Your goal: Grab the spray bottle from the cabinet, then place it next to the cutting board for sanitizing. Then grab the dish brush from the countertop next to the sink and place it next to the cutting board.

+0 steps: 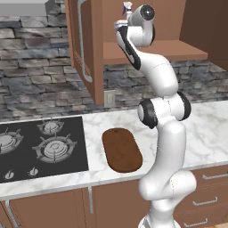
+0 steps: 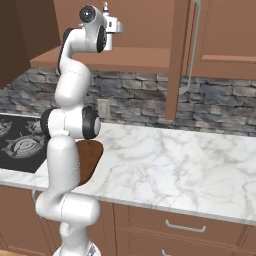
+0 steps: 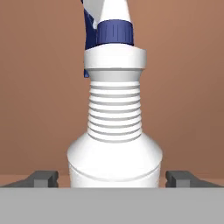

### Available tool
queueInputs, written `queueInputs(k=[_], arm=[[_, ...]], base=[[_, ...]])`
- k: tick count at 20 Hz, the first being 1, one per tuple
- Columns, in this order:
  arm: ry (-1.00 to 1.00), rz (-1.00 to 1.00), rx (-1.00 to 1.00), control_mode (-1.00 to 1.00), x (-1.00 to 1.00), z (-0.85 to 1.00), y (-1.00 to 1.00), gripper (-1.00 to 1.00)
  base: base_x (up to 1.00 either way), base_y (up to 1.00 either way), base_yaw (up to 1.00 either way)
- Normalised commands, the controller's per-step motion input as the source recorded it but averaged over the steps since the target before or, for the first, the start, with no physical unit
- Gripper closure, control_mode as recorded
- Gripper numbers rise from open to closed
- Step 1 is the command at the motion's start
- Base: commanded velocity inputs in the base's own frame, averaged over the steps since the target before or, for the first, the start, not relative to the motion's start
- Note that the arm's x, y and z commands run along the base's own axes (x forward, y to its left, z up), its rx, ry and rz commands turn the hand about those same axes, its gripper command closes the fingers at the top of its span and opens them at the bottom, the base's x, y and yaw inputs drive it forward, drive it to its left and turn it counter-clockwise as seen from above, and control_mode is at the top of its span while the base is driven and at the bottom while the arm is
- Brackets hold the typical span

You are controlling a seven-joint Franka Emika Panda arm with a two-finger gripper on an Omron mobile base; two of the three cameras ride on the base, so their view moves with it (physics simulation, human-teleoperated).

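Observation:
The spray bottle (image 3: 114,131), white and ribbed with a blue trigger head, stands upright on the shelf of the open cabinet (image 1: 151,51). My gripper (image 3: 112,178) is open around the bottle's lower body. One fingertip (image 3: 43,178) sits on each side, a little apart from the bottle. The bottle's head (image 1: 128,6) pokes up just above my raised hand (image 1: 121,26). The dark brown cutting board (image 1: 121,150) lies flat on the marble countertop (image 1: 200,129), below the cabinet. The dish brush and the sink are out of view.
The cabinet door (image 1: 82,40) hangs open to the left of my hand, with its silver bar handle facing out. A black stovetop (image 1: 40,147) lies left of the cutting board. Bare marble (image 2: 175,165) stretches to the board's right. A stone wall runs behind.

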Motion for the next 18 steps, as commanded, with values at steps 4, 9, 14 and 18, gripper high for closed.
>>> queueInputs(k=[4, 9, 14, 18], arm=[[0.0, 0.0, 0.0, -1.0, 0.07, -0.09, 0.0, 1.0], [0.0, 0.0, 0.01, -1.0, 0.0, -0.04, 0.0, 1.0], [0.0, -0.01, 0.14, -1.0, -0.01, 0.0, 0.0, 1.0], [0.04, -0.06, 0.23, -1.0, -0.06, 0.0, -0.01, 1.0]], base=[[0.0, 0.0, 0.0], [0.0, 0.0, 0.0], [0.0, 0.0, 0.0], [0.0, 0.0, 0.0]])
